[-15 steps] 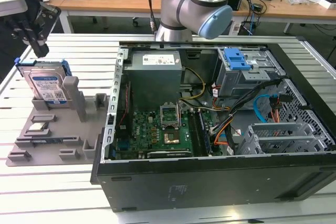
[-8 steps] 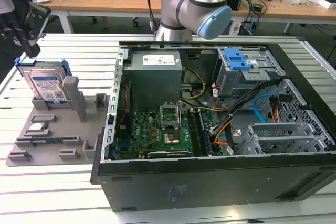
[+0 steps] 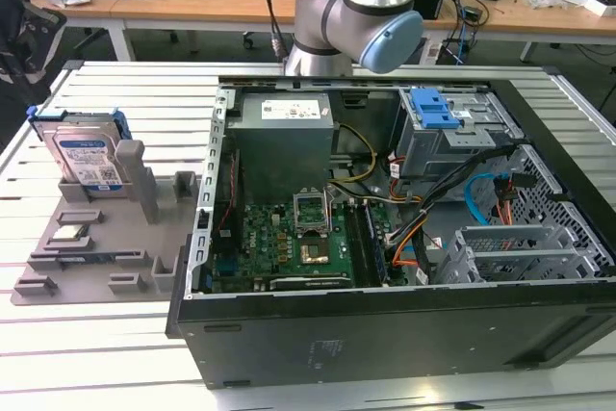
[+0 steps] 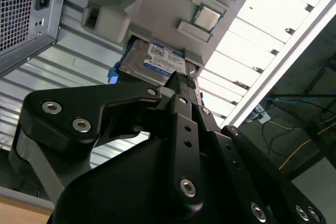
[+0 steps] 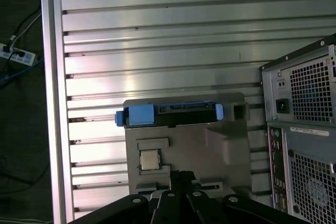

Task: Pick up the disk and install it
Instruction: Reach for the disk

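Black jaws of the gripper (image 5: 181, 176), seemingly closed on nothing, hang over the grey holder (image 3: 96, 252) by the edge of the tabletop (image 3: 125, 93) at the exterior view's left, where the disk (image 3: 85, 156) stands untouched, apart from the open computer case (image 3: 385, 334): neither pickup nor installing is done.

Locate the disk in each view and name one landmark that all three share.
Exterior view: the disk stands on edge in the grey holder, at the exterior view's left, outside the computer case.
Second wrist view: the disk shows its label face, in the holder.
First wrist view: the disk is edge-on, blue bracket showing.
Shared landmark: the square silver chip on the holder.
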